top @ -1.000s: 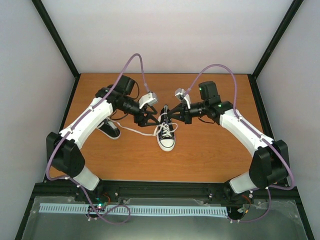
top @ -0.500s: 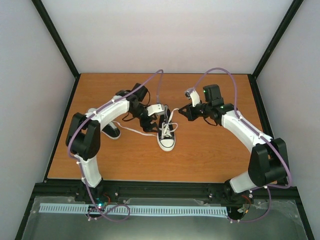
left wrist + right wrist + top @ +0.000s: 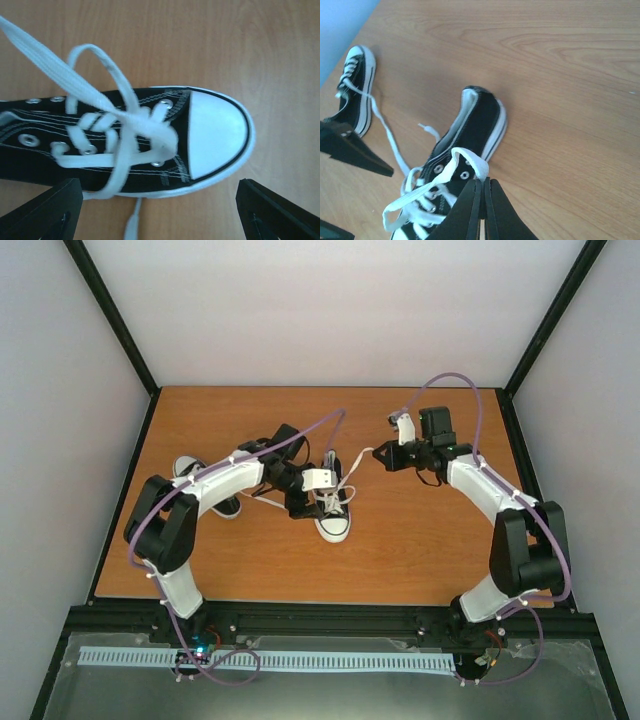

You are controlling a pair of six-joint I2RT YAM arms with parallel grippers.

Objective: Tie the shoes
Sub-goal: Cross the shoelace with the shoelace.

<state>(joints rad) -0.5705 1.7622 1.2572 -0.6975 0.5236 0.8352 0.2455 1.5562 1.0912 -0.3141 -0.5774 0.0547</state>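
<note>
The left claw (image 3: pixel 157 202) hangs released, jaws spread wide, the laced shoe (image 3: pixel 215 135) directly beneath it. Farther out, the right claw (image 3: pixel 483 200) is clenched on that shoe's lace (image 3: pixel 470 160). The second shoe (image 3: pixel 357 90) lies beyond the left claw.

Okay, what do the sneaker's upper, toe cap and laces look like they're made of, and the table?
Upper: matte black woven fabric, likely canvas, with white stitch lines.
Toe cap: smooth white, with a faint sheen, probably rubber.
Laces: flat white woven cloth with a visible ribbed texture.
Table: orange-brown with a wood-grain pattern and satin finish. Whether it is solid wood or laminate cannot be told.
</note>
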